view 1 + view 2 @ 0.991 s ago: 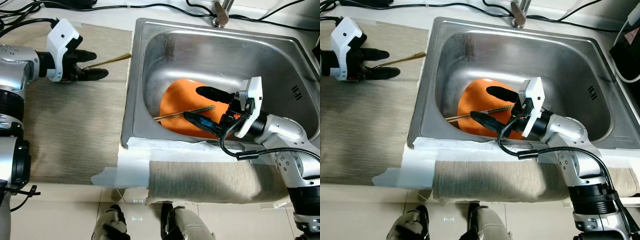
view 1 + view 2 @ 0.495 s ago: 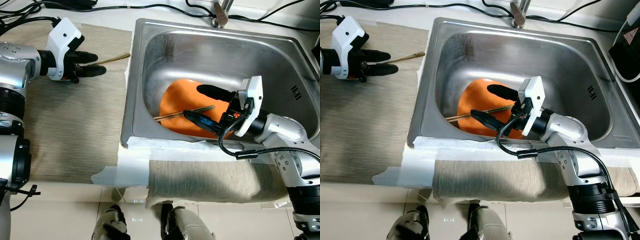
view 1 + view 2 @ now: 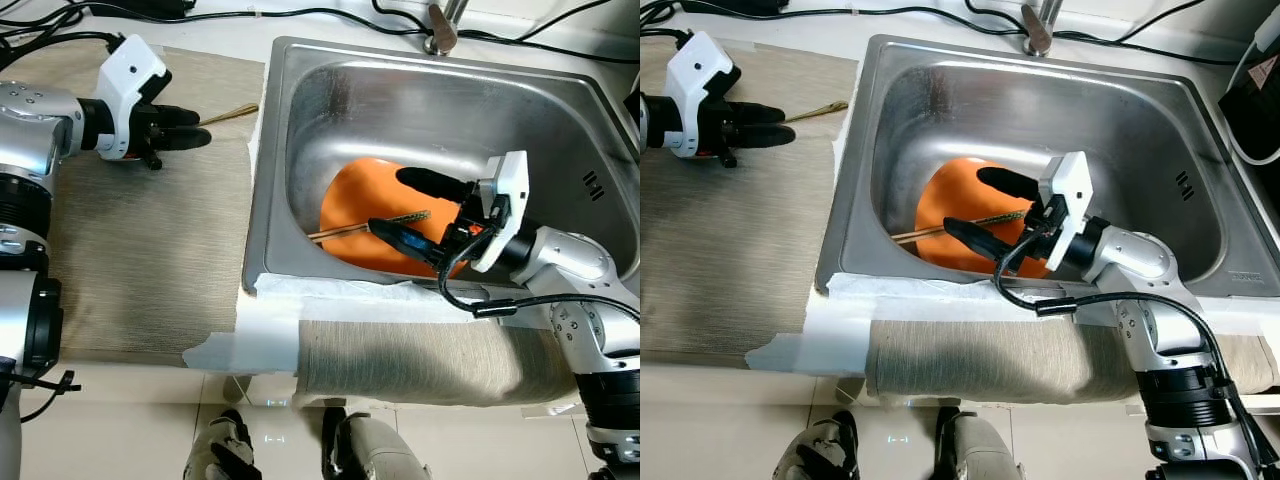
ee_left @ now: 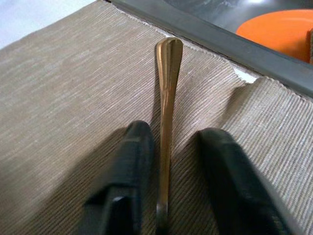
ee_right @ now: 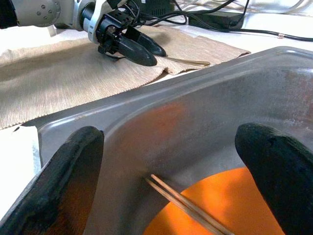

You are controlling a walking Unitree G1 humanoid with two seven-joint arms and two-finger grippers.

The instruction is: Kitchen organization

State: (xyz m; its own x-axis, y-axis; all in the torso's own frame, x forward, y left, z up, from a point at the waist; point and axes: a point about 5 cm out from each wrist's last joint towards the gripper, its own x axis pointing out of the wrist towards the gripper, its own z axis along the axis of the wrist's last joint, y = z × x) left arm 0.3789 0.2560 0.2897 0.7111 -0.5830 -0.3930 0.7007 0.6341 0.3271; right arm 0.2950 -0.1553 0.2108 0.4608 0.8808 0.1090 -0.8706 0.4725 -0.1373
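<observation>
Place: home kitchen — steel sink (image 3: 560, 110) with tap (image 3: 440, 28) | woven mat (image 3: 140, 250) on worktop — tiled floor (image 3: 130, 430)

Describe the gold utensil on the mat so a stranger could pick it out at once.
Start at the steel sink; the beige mat lies to its left. Near the mat's far edge, the left gripper straddles a thin gold handle, unlike the chopsticks lying on the orange plate.

A steel sink (image 3: 560, 110) sat in a white counter (image 3: 330, 15), with a tap (image 3: 440, 28) at the back. A beige mat (image 3: 150, 260) lay beside it. Black cables (image 3: 300, 14) ran along the back. The floor (image 3: 130, 430) below was pale, shiny tile.
</observation>
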